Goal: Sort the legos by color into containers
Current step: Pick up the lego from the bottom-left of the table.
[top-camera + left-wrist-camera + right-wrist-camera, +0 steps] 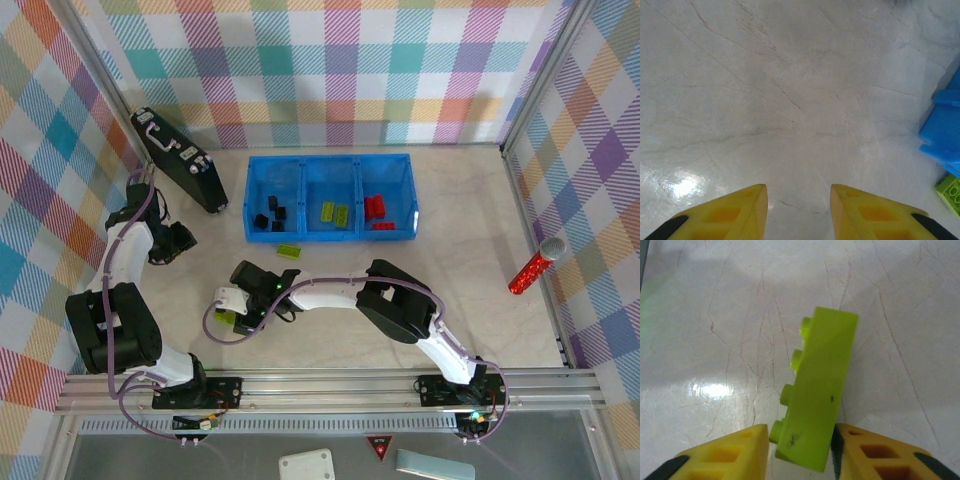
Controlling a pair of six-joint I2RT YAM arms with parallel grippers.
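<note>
The right fingers (732,455) are closing around a lime-green lego (820,390) at its near end, studs facing left, over the pale surface (715,300) in front of the blue tray (330,160) and apart from it. The left fingers (735,215) stand slightly spread, nothing between them. Another green lego (289,251) lies just before the tray.

text: none legible | signs: red triangle (381,447) on near ledge (250,452), symbol unreadable

We are seeing a black case (180,160) with silver latches lying at an angle near the counter's (480,250) far left corner, while a silver-capped red cylinder (536,266) is standing upright by its right edge.
</note>
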